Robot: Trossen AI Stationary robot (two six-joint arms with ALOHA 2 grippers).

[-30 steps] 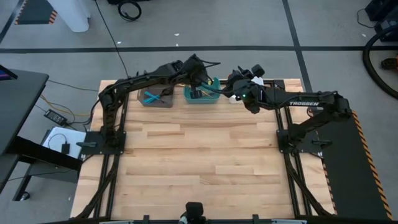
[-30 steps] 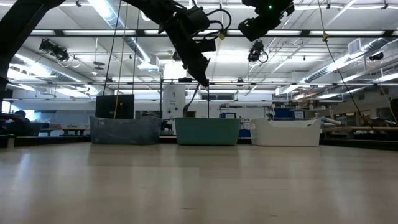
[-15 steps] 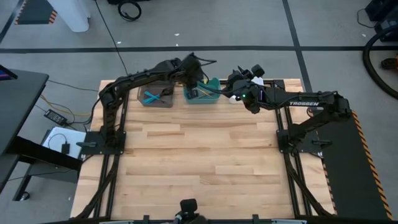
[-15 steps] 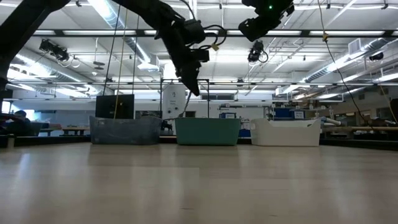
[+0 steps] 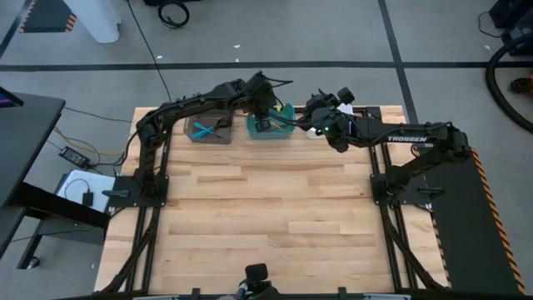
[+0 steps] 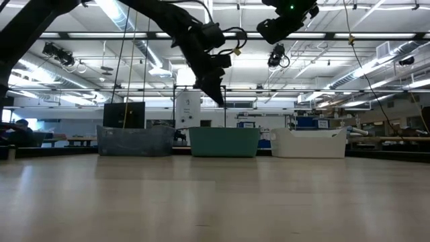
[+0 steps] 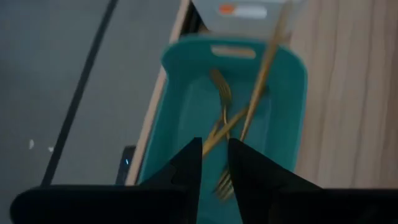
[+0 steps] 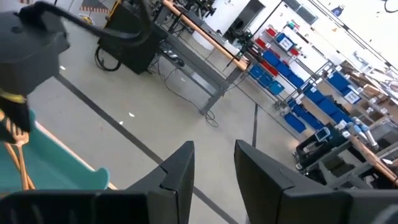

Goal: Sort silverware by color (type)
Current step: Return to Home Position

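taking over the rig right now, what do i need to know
Left tool: slightly open, empty, above the teal plastic bin, where the gold forks lie.
Right tool: open, empty, raised by the white rectangular bin; its contents are hidden.
Blue-handled forks lie in the grey translucent bin.
Done: no silverware shows on the wooden table.
To do: bring both arms home.

The left gripper (image 7: 214,146) hangs above the green bin (image 6: 224,142) — nearer tabletop (image 5: 266,217) lies open.
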